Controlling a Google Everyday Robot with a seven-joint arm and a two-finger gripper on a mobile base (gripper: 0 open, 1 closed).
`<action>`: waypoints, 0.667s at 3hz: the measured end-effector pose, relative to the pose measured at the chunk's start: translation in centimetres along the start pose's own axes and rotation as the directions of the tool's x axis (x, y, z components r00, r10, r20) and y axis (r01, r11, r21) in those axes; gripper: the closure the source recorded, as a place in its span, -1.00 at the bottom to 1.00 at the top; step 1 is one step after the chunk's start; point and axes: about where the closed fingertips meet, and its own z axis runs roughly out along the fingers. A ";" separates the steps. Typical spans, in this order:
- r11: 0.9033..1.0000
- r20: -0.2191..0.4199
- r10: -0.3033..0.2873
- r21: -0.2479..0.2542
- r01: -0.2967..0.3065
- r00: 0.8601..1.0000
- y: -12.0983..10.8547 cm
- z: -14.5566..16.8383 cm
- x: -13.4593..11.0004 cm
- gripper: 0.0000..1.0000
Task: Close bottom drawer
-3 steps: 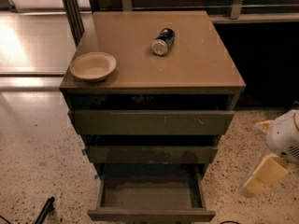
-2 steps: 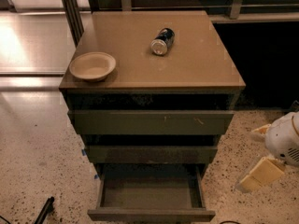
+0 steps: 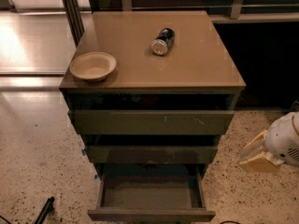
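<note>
The bottom drawer of the dark olive-brown cabinet is pulled out toward me. Its shallow box and dusty grey floor are exposed. The middle drawer front and the widest top drawer front sit further back above it. My gripper, with yellowish tips on a white wrist, hangs to the right of the cabinet, over the speckled floor. It is down near the floor and apart from every drawer.
A pale bowl and a can lying on its side rest on the cabinet top. A dark rod-like object lies on the floor at lower left. A metal post stands behind the cabinet on the left.
My gripper has barely moved, but its fingers are closing. The drawers, bowl and can have not moved.
</note>
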 end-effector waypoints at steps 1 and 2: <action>0.999 0.031 0.032 0.038 -0.033 0.999 0.3 1.5 1.7 0.77; 0.987 0.099 0.158 0.000 -0.159 0.982 1.4 8.3 6.3 1.00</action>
